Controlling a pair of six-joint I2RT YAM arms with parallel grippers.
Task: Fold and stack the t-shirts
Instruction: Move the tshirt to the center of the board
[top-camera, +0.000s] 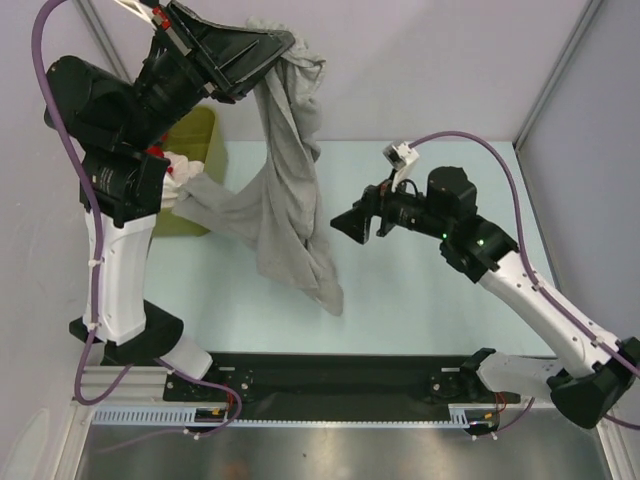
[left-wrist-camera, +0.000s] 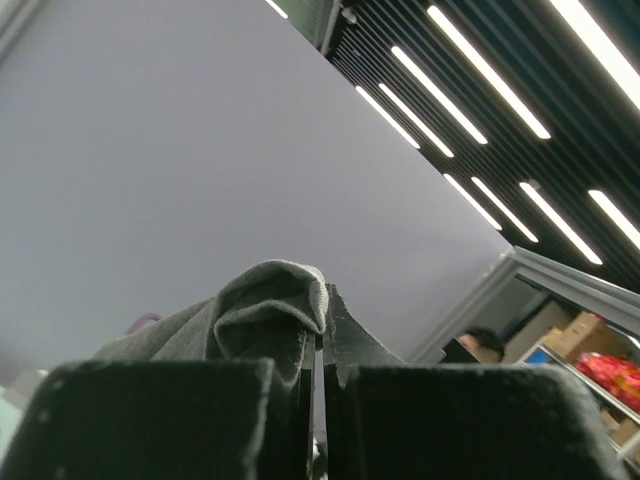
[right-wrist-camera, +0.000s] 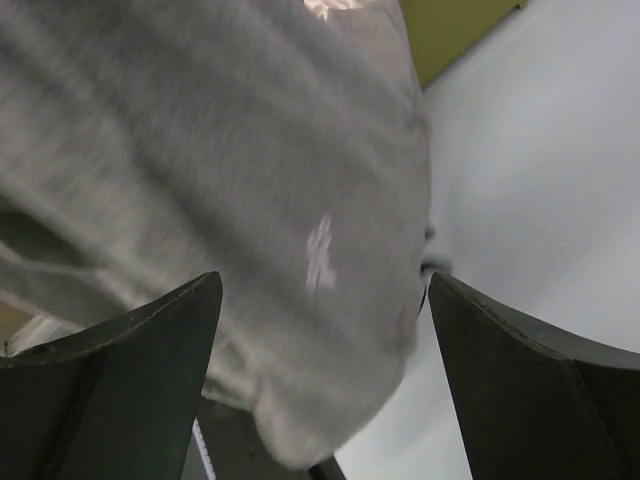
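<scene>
- Grey shirt (top-camera: 285, 200) hangs below the left gripper (top-camera: 285, 45); the right gripper (top-camera: 352, 225) sits just beside its lower part.
- Left wrist: jaws clamped on a bunched fold of shirt (left-wrist-camera: 270, 310).
- Right wrist: jaws wide apart, with cloth ahead between them. Best to pinch an edge, not bulk.
</scene>
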